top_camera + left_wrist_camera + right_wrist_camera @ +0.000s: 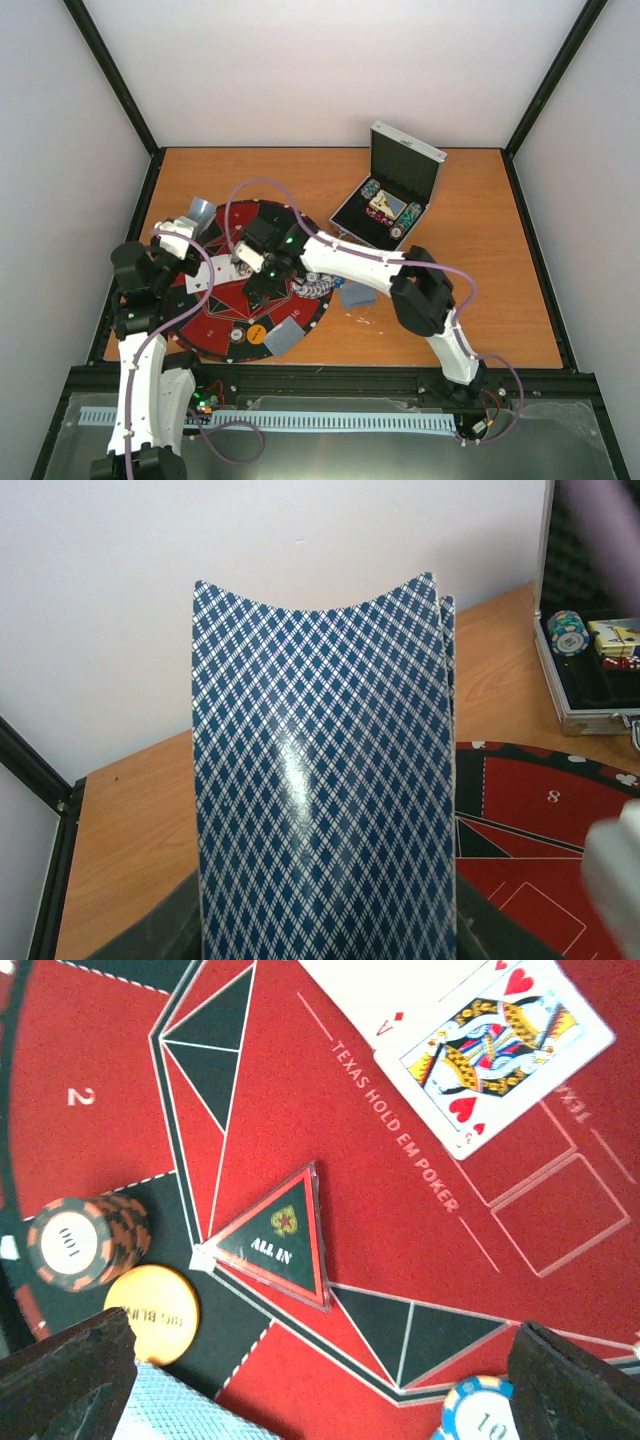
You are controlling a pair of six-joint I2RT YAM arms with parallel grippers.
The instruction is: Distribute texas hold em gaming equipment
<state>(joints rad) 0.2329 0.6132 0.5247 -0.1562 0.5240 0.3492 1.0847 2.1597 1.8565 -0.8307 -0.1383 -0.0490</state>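
Red mat point(215, 325) already carries chips point(85, 1240), dealt cards point(505, 1035) and the triangle marker point(275, 1240) under your right pincer point(320, 1375), spread wide, empty; left pincer point(190, 225) clamps spare cards point(325, 780) at ten o'clock; more chips fill the case point(385, 205) at one o'clock

The left arm point(140, 372) and the right arm point(352, 262) are made of smooth white tubes joined by chunky black blocks point(427, 292). A thin purple cable point(166, 328) runs along each arm in loose loops. Tiny green lights point(288, 240) glow on the black end of the right arm. One more glows by some red wires point(212, 392) at the foot of the left arm. The right gripper point(320, 1330) has two thick black fingers point(65, 1375).
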